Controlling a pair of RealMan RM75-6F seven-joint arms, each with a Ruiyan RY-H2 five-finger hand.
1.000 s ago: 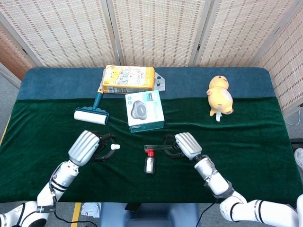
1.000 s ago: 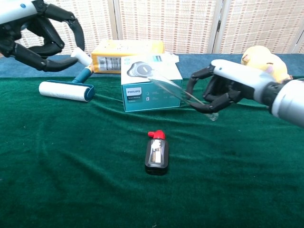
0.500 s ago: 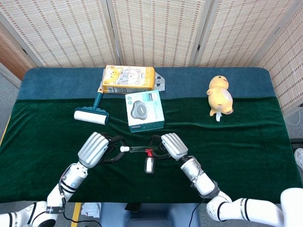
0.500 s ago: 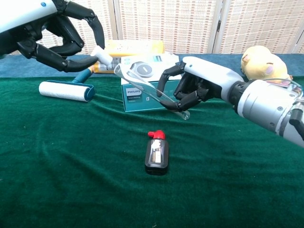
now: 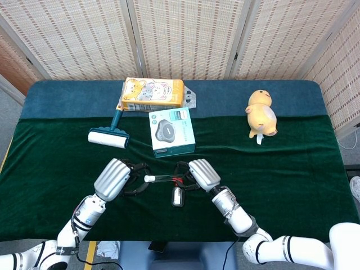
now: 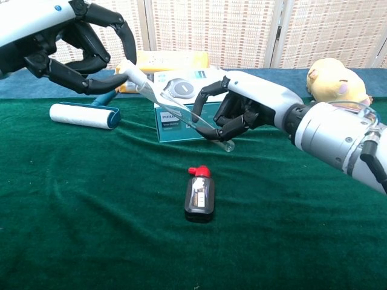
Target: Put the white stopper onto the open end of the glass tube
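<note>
My left hand (image 5: 114,177) (image 6: 78,45) pinches the small white stopper (image 5: 149,178) (image 6: 129,72) at its fingertips. My right hand (image 5: 199,174) (image 6: 242,109) grips the clear glass tube (image 5: 164,178) (image 6: 181,112) near its closed end. The tube slants up toward the left, and its open end meets the stopper. Both hands hover above the green cloth, close together at the table's front middle.
A small dark bottle with a red cap (image 5: 178,194) (image 6: 199,192) lies on the cloth under the hands. Behind stand a teal-and-white Philips box (image 5: 171,132) (image 6: 193,103), a lint roller (image 5: 108,136) (image 6: 83,115), a yellow carton (image 5: 152,93) and a yellow plush toy (image 5: 261,115) (image 6: 338,81).
Both hands have drawn together from apart. The stopper has moved right and the tube left, so the tube's open end now touches the stopper.
</note>
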